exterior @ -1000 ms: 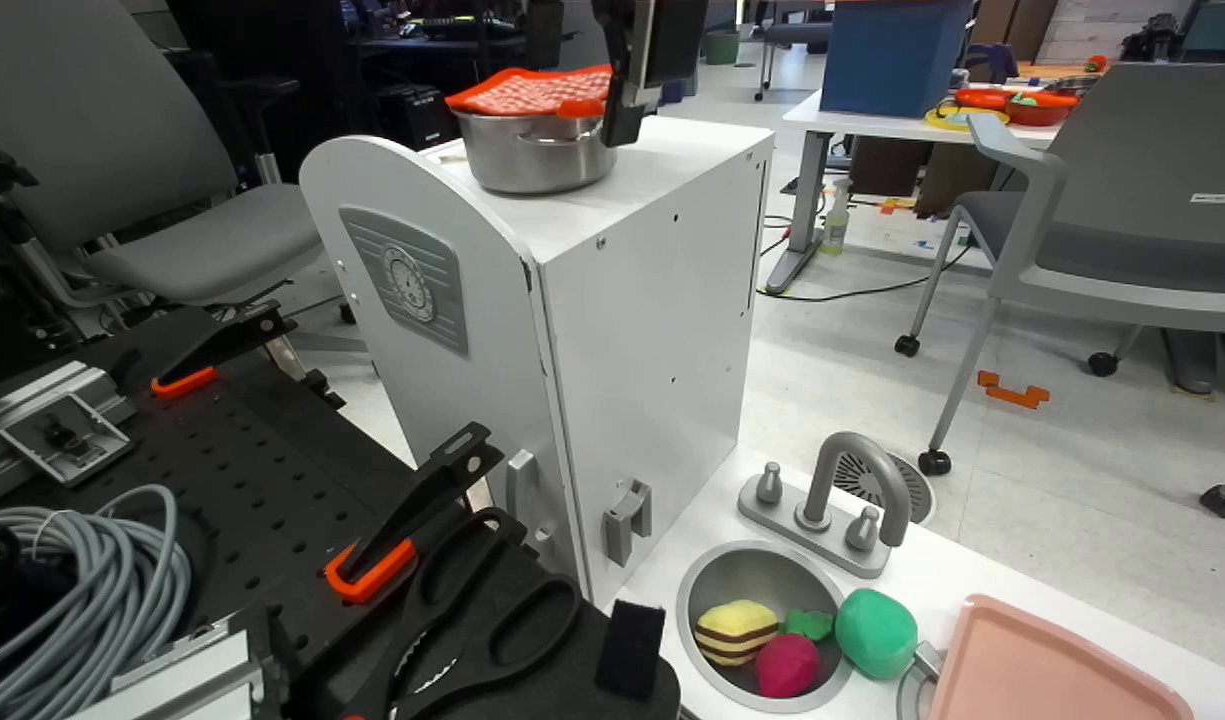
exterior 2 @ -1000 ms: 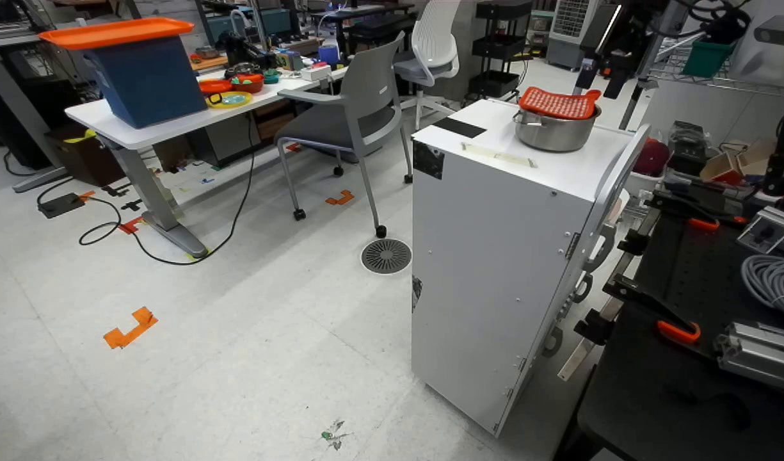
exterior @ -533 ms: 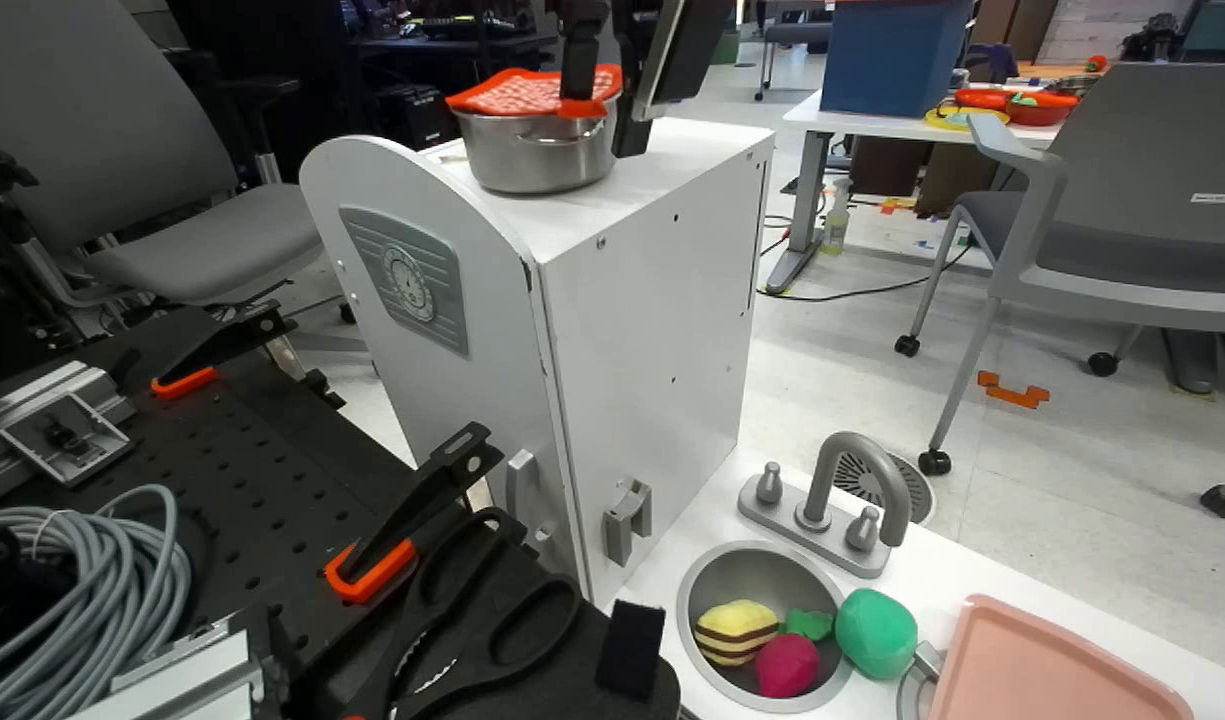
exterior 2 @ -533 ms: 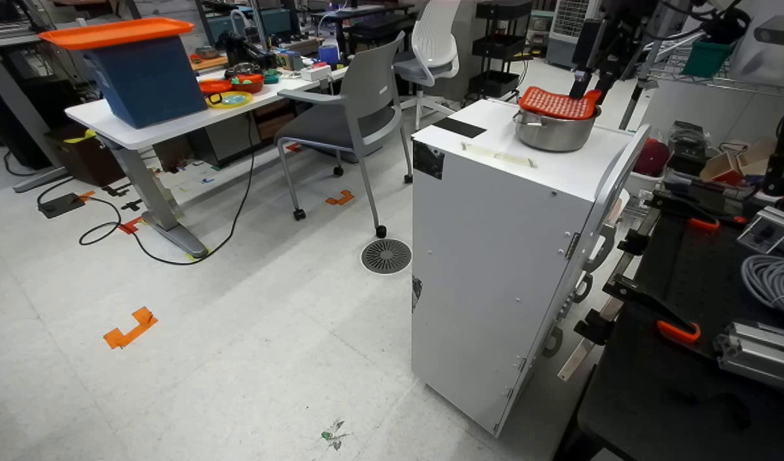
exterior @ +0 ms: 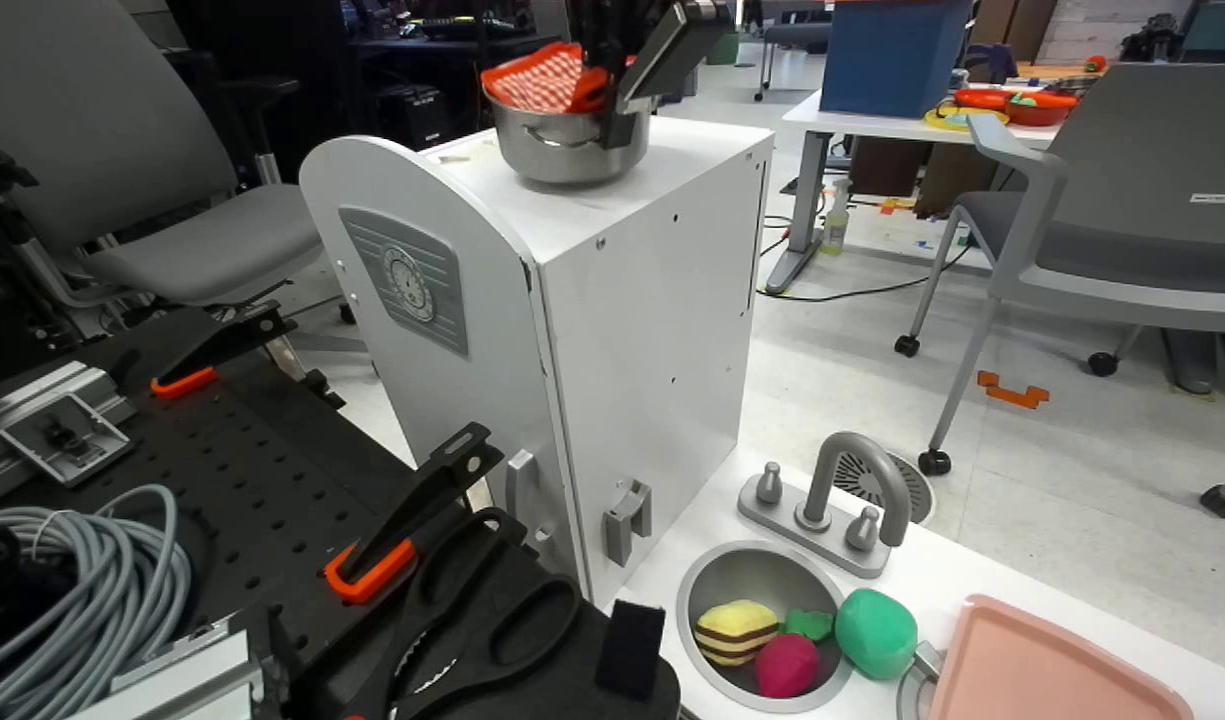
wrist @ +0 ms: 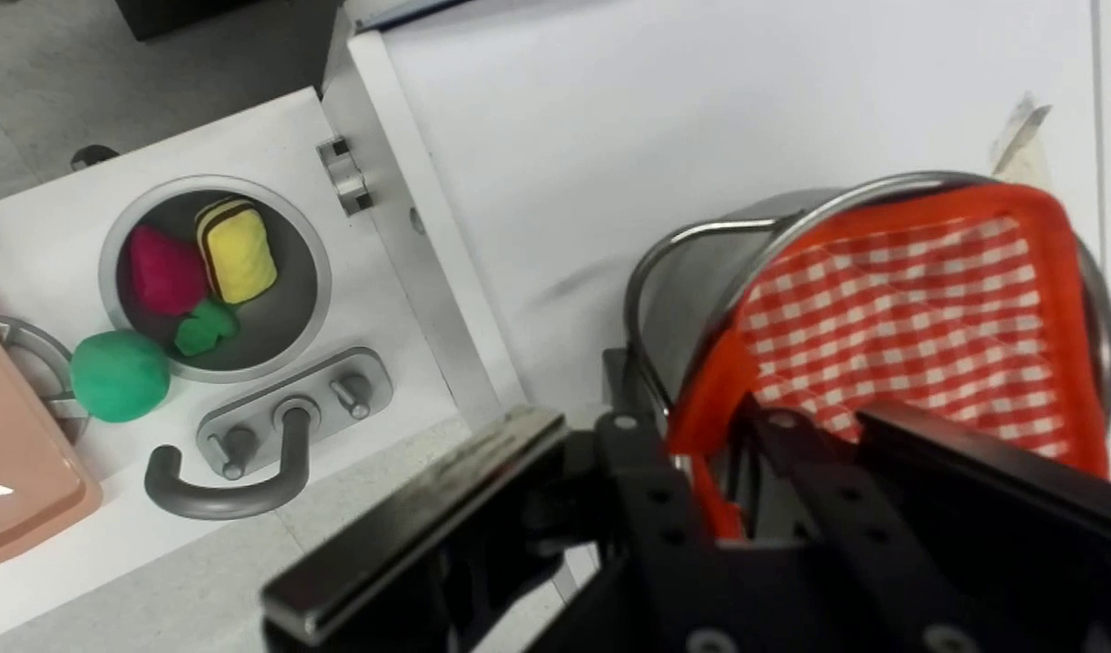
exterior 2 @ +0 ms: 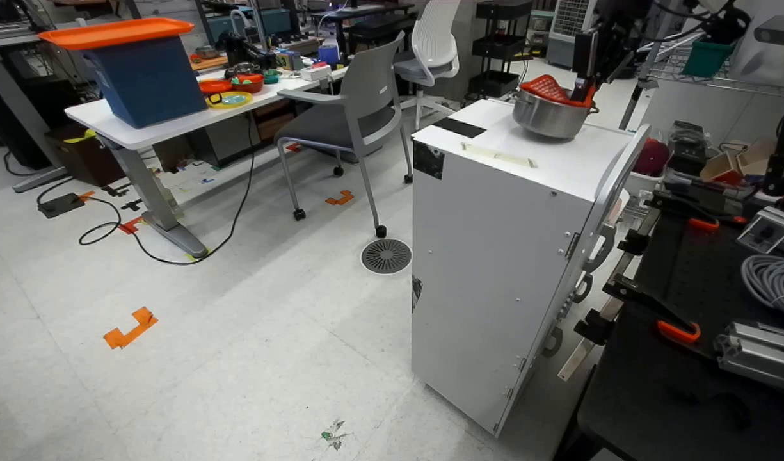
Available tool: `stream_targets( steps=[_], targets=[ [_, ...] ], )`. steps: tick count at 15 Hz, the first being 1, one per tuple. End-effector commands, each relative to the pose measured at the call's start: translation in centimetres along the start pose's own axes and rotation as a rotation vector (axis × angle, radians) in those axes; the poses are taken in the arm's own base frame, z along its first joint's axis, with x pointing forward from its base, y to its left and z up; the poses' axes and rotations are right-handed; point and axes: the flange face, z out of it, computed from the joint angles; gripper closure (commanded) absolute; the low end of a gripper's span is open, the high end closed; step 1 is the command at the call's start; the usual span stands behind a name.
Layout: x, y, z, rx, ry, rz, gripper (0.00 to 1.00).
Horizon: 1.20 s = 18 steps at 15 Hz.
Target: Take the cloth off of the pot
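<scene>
Cloth [wrist: 909, 317] lay over pot [exterior: 569, 155], bunched edge pinched in my gripper [wrist: 705, 419] at pot's rim. Fingers [wrist: 646, 481] masked the rim there, so I couldn't tell whether it was caught too.

A coil of grey cable [exterior: 137, 585] lies on the black bench [exterior: 262, 470], a black-and-orange clamp [exterior: 422, 505] at its edge. The wrist view shows a striped yellow piece [wrist: 239, 254], a magenta piece [wrist: 163, 270] and a small green piece [wrist: 206, 326] inside the round sink [wrist: 292, 281], with a larger green lump [wrist: 120, 376] just outside. A grey faucet [exterior: 822, 475] stands beside the sink. In an exterior view, a blue box [exterior 2: 152, 83] under an orange tray [exterior 2: 116, 33] stands near a grey chair [exterior 2: 372, 89]
</scene>
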Motion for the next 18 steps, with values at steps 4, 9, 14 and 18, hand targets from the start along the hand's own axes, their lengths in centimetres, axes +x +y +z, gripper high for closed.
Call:
stream_targets(
  steps=[4,9,14,18],
  targets=[
    [0.4,-0.9,-0.4,0.005,0.024,-0.015,0.98],
    [0.2,-0.9,-1.0,-0.011,0.039,-0.036,0.61],
    [0.3,-0.9,-1.8,-0.022,0.066,-0.037,0.31],
    [0.2,-1.1,-2.2,-0.017,0.075,-0.035,0.01]
  ],
)
